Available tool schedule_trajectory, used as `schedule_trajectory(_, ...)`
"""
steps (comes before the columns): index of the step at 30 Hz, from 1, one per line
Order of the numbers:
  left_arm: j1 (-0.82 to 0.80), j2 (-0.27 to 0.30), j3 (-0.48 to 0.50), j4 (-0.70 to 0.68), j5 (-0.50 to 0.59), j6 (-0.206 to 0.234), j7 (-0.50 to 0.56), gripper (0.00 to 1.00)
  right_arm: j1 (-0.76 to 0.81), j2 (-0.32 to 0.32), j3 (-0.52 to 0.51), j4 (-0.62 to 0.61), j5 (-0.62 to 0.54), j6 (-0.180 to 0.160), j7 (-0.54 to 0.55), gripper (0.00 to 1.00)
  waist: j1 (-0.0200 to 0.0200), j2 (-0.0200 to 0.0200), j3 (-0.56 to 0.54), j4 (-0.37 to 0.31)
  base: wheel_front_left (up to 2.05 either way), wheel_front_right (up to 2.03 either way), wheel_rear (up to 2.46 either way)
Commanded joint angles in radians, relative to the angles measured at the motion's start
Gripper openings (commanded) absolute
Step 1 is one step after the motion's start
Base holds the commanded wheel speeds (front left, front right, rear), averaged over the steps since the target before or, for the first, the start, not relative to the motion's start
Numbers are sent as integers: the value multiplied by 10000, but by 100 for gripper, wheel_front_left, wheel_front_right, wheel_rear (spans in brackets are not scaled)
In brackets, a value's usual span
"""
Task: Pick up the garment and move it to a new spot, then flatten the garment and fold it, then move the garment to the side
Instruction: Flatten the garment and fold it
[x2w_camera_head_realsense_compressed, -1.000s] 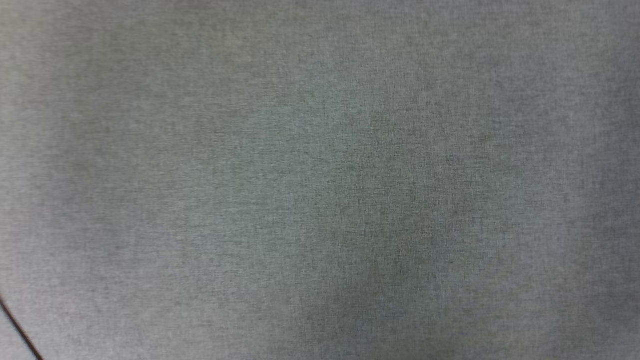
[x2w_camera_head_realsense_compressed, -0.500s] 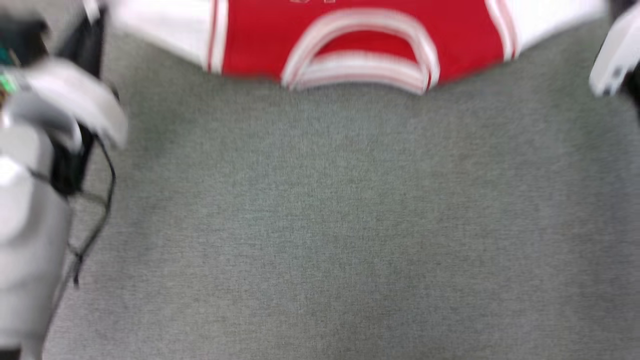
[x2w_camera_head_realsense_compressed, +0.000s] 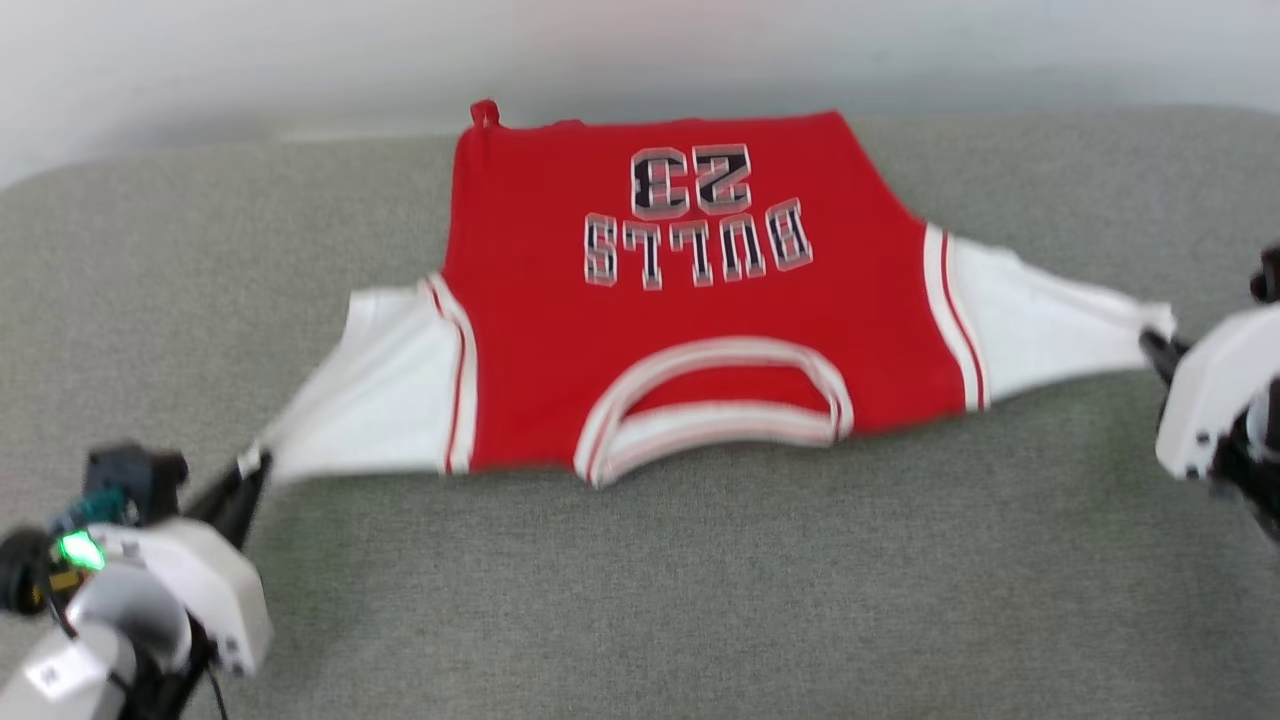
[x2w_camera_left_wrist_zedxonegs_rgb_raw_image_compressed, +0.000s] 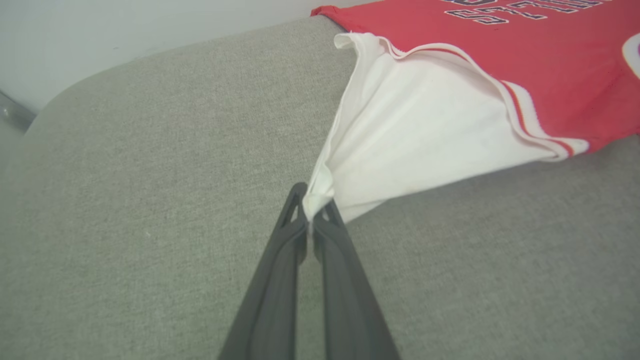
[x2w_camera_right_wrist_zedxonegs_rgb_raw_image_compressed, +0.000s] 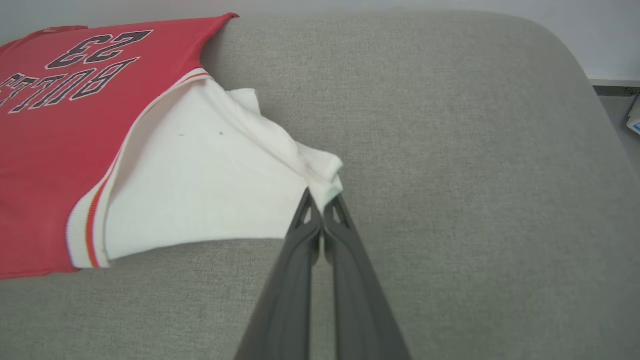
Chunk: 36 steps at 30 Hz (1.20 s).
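The garment (x2w_camera_head_realsense_compressed: 700, 300) is lying face up in the upper middle of the head view. Its collar (x2w_camera_head_realsense_compressed: 715, 410) points toward the bottom of the frame, and its hem is up near the far edge of the grey fabric worktop (x2w_camera_head_realsense_compressed: 640, 600). Your left end effector (x2w_camera_head_realsense_compressed: 252, 468), lower left, is pressed together on the very tip of one white sleeve (x2w_camera_left_wrist_zedxonegs_rgb_raw_image_compressed: 425, 130). Your right end effector (x2w_camera_head_realsense_compressed: 1152, 345), at the right edge, is pinching the tip of the other sleeve (x2w_camera_right_wrist_zedxonegs_rgb_raw_image_compressed: 200, 185). Both sleeves are pulled out into taut points.

What I'd worry about: each pinch has only a little nub of cuff, so a harder tug probably pops it free and that side goes slack. Pull unevenly and the red body likely skews or drags. The hem sits close to the top edge of the worktop, so don't shove it further up the frame.

Hard to read: the head view is a bit soft, the right arm is cut off by the frame edge, and you can't tell whether both sleeve layers are caught. There's a small red loop (x2w_camera_head_realsense_compressed: 484, 112) at the hem corner, can't say what.
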Motion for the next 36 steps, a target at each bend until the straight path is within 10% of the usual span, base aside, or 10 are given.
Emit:
schedule_trajectory(1,765,229,15,-337,-168,168,240,0,754,-277,-220,-337,234,-26,163,0,3,0,-572,-45,0,0,0)
schedule_trajectory(20,6115,1049,132,-3821,-1798,1302,2012,0,6611,115,-2072,-4469,1254,-23,3431,0,3,0,-1448,-491,0,0,0)
schedule_trajectory(31,5963,932,-75,-4565,-1861,1182,2080,0,6656,260,-2338,-5364,1058,-21,3947,0,3,0,-975,-377,0,0,0)
schedule_trajectory(33,5883,887,-113,-4797,-1956,1102,2133,0,6480,175,-2389,-5518,1042,-20,3861,85,3,0,-797,-274,0,0,0)
schedule_trajectory(36,5767,888,-196,-5348,-2122,913,2292,0,6192,21,-2208,-5899,1170,-17,3984,100,3,0,-484,-69,0,0,0)
